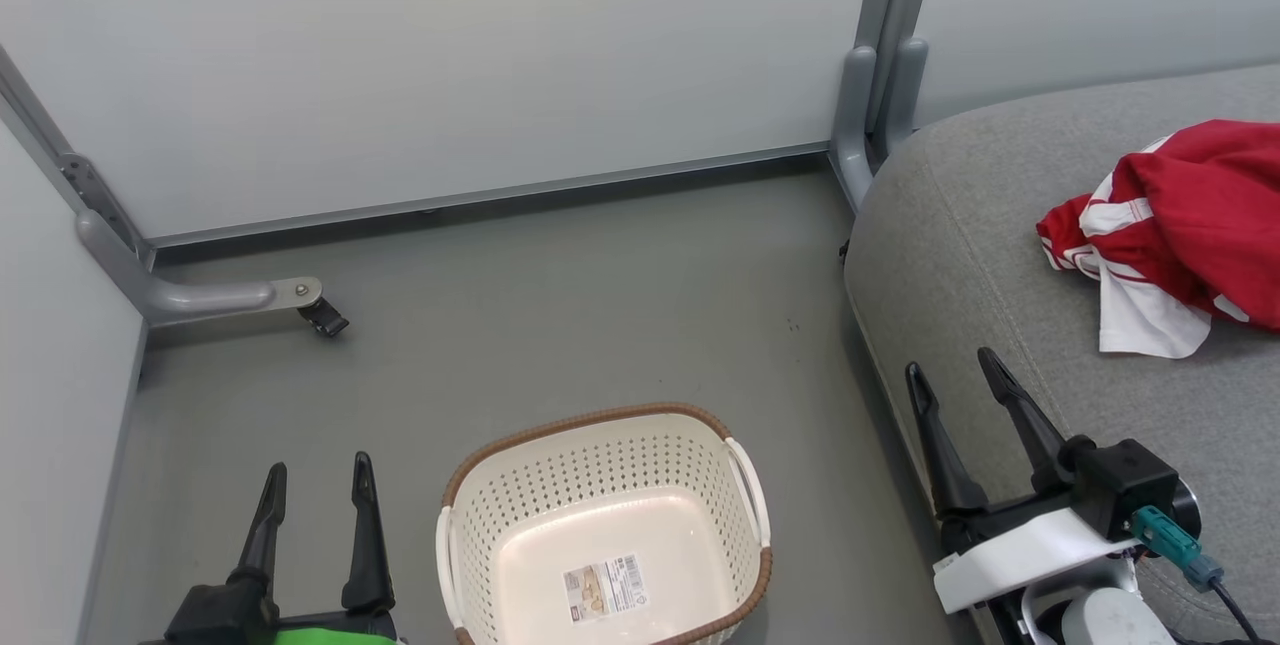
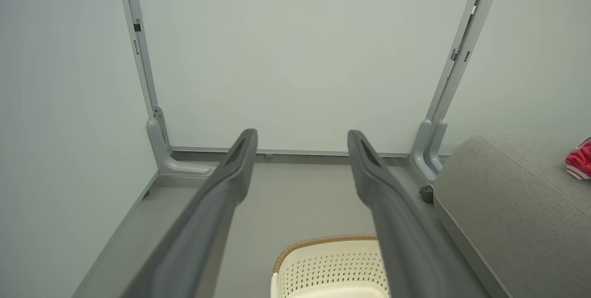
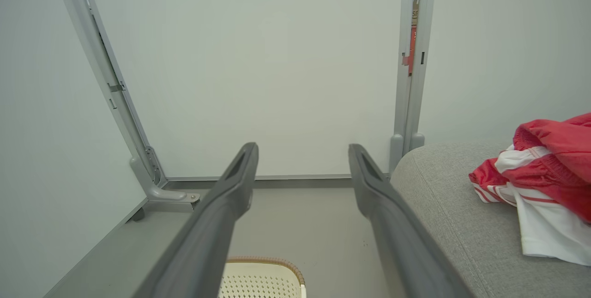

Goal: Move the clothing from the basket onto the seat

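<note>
Red-and-white sports garments [image 1: 1180, 215] are shown heaped on the grey seat [image 1: 960, 225], well apart from the empty cream basket [image 1: 600, 465] on the floor [image 1: 560, 305]. The left hand [image 1: 318, 465] and right hand [image 1: 951, 363] are held spread, gripping nothing. The fabric is judged light, soft and limp; a bunched fold is best pinched.

label sticker [image 1: 602, 588] on basket [image 1: 600, 425] floor: print unreadable.

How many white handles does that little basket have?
2: a left handle and a right handle, one on each side of the basket. Its near edge is out of frame.
</note>
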Tool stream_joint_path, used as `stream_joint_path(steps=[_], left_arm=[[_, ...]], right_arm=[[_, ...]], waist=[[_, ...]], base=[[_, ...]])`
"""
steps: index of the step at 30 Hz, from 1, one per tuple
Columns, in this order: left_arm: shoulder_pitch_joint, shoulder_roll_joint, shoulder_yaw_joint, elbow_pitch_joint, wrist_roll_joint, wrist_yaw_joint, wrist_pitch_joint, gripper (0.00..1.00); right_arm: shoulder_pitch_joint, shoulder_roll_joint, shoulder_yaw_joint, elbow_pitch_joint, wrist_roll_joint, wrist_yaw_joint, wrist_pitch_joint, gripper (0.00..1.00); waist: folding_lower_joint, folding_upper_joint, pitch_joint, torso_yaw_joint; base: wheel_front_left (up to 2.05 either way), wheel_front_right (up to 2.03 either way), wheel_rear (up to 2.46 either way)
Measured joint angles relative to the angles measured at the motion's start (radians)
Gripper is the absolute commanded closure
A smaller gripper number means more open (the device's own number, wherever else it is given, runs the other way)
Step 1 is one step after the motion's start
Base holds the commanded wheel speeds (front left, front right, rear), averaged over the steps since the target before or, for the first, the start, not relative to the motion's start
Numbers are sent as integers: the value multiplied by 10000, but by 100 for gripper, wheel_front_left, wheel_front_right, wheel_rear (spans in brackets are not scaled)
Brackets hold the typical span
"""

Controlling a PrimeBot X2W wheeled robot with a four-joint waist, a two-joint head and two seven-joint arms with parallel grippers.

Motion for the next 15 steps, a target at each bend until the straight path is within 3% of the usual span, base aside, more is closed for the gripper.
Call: stream_joint_path(steps=[1,2,7,15], left_arm=[[-2,0,-25,6,35,2,0,0],[-3,-2,-35,13,81,33,0,100],[20,-33,-96,458,13,31,4,100],[-4,-38,0,631,-1457,-61,378,100]], right_arm=[[0,-10,2,2,0,0,0,0],[1,-13,4,10,0,0,0,100],[232,54,35,428,35,2,13,100],[294,19,-61,558,1540,0,322,100]], waist=[[0,0,7,-6],[0,0,13,-10],[0,0,12,-9],[0,0,30,8]], base=[[0,0,0],[0,0,0],[0,0,0],[0,0,0]])
